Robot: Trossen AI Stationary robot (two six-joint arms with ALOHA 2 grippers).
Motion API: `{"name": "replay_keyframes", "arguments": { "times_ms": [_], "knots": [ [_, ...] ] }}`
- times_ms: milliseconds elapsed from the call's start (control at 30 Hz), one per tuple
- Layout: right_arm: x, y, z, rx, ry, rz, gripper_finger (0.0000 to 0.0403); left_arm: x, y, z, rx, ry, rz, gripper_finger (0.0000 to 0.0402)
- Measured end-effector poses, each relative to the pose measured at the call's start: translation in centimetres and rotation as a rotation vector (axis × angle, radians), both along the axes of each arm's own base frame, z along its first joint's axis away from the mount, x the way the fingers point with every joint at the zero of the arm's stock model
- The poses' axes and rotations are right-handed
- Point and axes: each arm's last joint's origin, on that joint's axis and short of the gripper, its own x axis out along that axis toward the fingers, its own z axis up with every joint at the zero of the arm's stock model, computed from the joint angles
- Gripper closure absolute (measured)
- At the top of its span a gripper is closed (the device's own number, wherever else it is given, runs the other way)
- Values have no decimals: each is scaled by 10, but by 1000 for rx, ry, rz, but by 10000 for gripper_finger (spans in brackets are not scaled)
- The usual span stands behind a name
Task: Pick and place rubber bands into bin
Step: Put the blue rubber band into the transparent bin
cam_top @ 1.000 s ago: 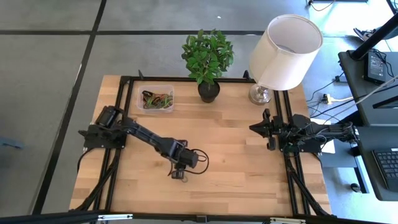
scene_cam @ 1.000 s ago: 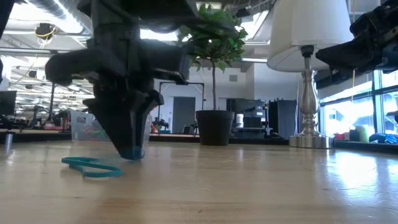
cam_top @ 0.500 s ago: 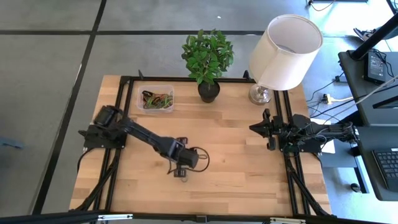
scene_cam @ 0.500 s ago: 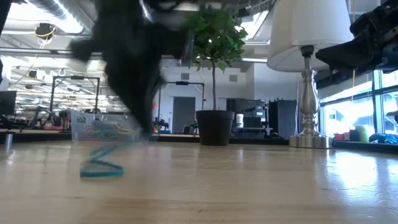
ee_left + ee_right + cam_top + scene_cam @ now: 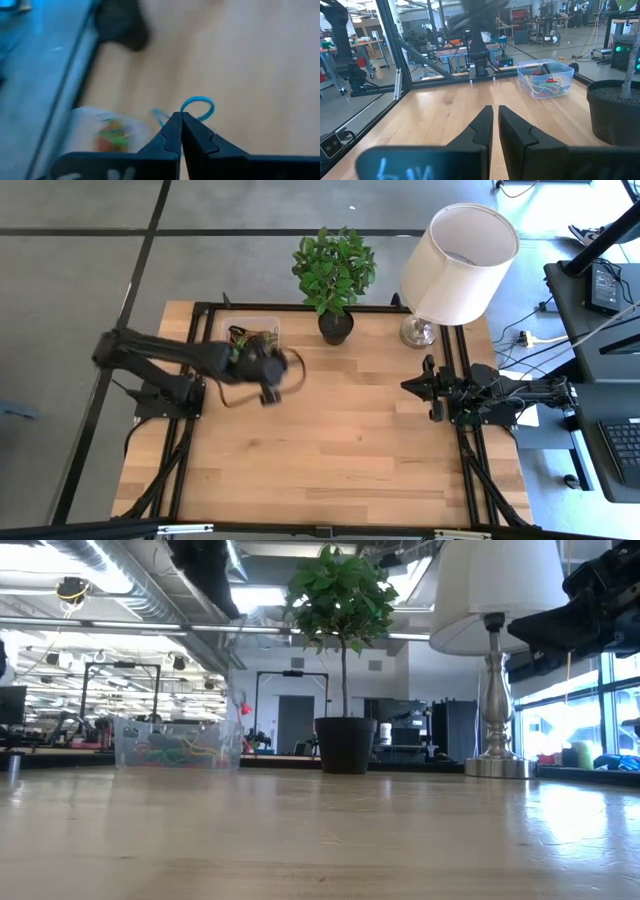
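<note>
My left gripper (image 5: 270, 372) hangs in the air just to the near side of the clear bin (image 5: 262, 319) at the table's far left. It is shut on a teal rubber band (image 5: 199, 106). The bin stands flat on the wood and holds several coloured rubber bands (image 5: 547, 85), which the low view also shows through its wall (image 5: 135, 745). In the low view the left arm's underside (image 5: 205, 570) shows at the top. My right gripper (image 5: 432, 390) waits shut near the table's right edge, fingers (image 5: 485, 122) level above the wood. My left gripper pinches the teal rubber band between its two fingertips at one spot of the loop (image 5: 186, 106). The fingers point downward from above. The rest of the loop sticks out past the fingertips, lifted clear of the table.
A black plant pot (image 5: 336, 327) with a leafy plant stands just right of the bin. A lamp (image 5: 420, 330) with a white shade stands at the far right. Black frame rails (image 5: 200, 420) run along the table's sides. Bare wood lies across the middle and near part.
My left gripper closed on the teal band at the table's near middle, rose and swung fast toward the far left edge, ending beside the bin. The band, which lay on the wood, was drawn up and lifted clear.
</note>
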Motion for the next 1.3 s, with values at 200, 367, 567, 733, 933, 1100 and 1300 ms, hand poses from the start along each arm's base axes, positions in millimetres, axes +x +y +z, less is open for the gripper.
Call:
{"name": "replay_keyframes", "arguments": {
  "times_ms": [200,367,567,733,933,1100,1300],
  "knots": [
    [0,0,0,0,0,0,369,-45,63,28,109,30,149,400],
    [0,0,0,0,0,0,369,-75,109,26,103,73,239,400],
    [0,0,0,-1,0,0,369,-91,148,-2,-2,55,230,399],
    [0,0,0,-1,0,0,369,-87,166,-35,-37,4,193,399],
    [0,0,0,-1,0,0,369,-80,178,-79,-111,83,147,399],
    [0,0,0,-1,0,0,369,-73,186,-114,-171,196,117,400],
    [0,0,0,-1,0,0,369,-66,191,-134,-233,231,93,377]
  ]
}}
